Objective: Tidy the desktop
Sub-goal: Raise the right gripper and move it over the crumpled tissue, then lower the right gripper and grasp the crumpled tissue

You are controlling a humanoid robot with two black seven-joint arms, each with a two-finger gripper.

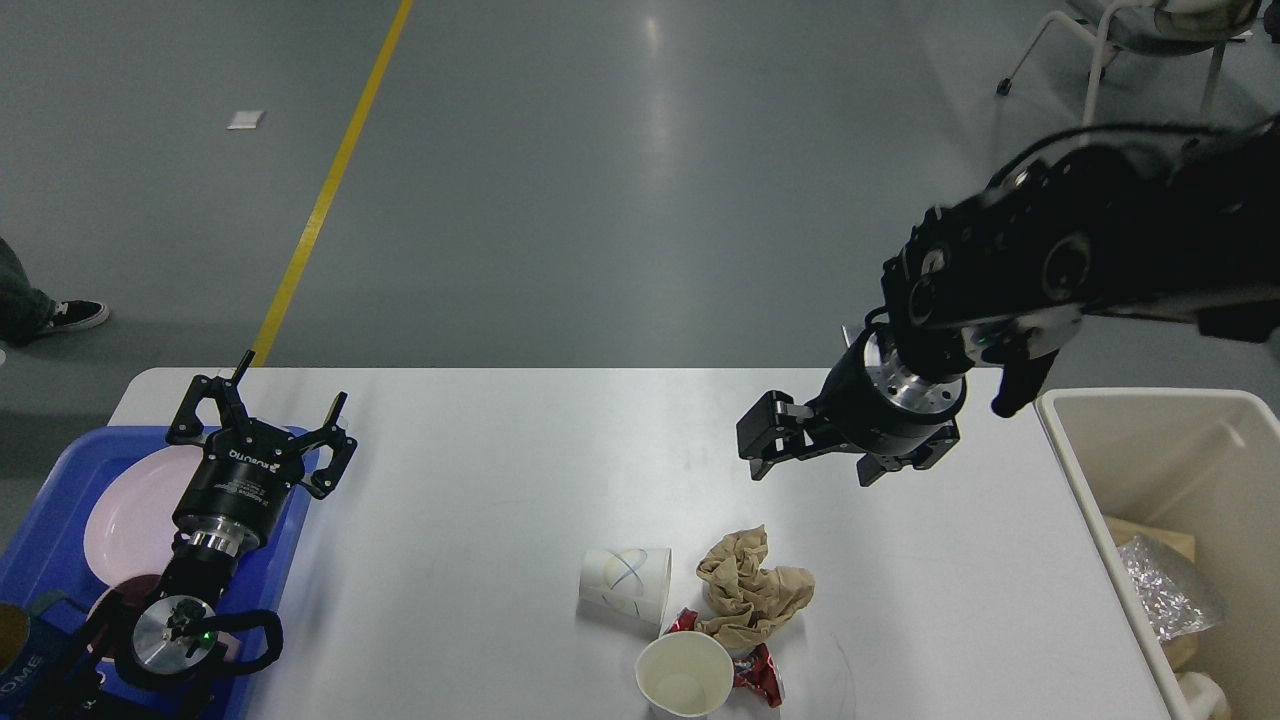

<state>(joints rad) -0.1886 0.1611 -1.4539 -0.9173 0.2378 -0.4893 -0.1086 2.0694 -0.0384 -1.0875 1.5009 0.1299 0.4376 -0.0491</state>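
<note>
Reaching for the litter is judged the step in hand: right tool point(808, 463) hangs empty, jaws spread wide, above the desk point(480, 480), up and right of the crumpled brown paper point(750, 590). The paper touches a red wrapper point(757, 672), with a tipped cup point(626, 582) just beside and an upright cup point(683, 675) near, so descent is best centered on the paper alone. Beige bin point(1070, 450) waits at right. Left tool point(262, 412) is parked wide over the blue tray point(60, 480).

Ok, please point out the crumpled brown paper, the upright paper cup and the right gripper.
crumpled brown paper point(752, 592), head view, middle of the wad.
upright paper cup point(684, 676), head view, inside of its open mouth.
right gripper point(812, 455), head view, between its two fingers.
</note>
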